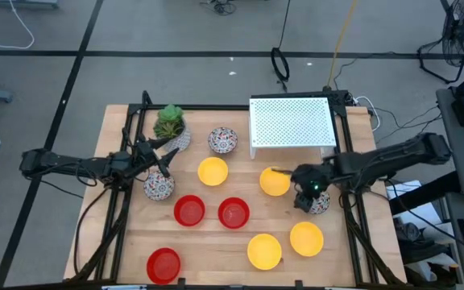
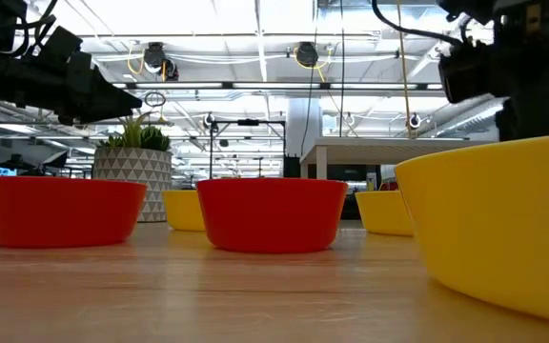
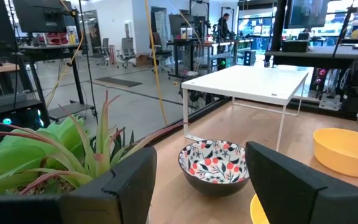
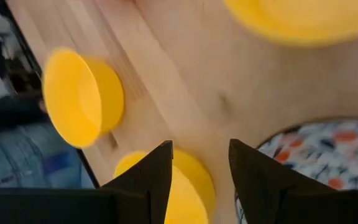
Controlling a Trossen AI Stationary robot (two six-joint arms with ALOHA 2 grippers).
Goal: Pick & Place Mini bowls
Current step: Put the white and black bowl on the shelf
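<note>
Hovering open, right claw (image 1: 311, 196) over floral bowl (image 1: 319, 203), left claw (image 1: 161, 163) open near plant (image 1: 168, 121).

Both arms are dark, near-black, built of slim jointed segments with black cables running along them. The right gripper (image 1: 308, 196) carries a small green light on its wrist. The left gripper's (image 3: 201, 186) fingers are matte black, blocky and angular.
</note>
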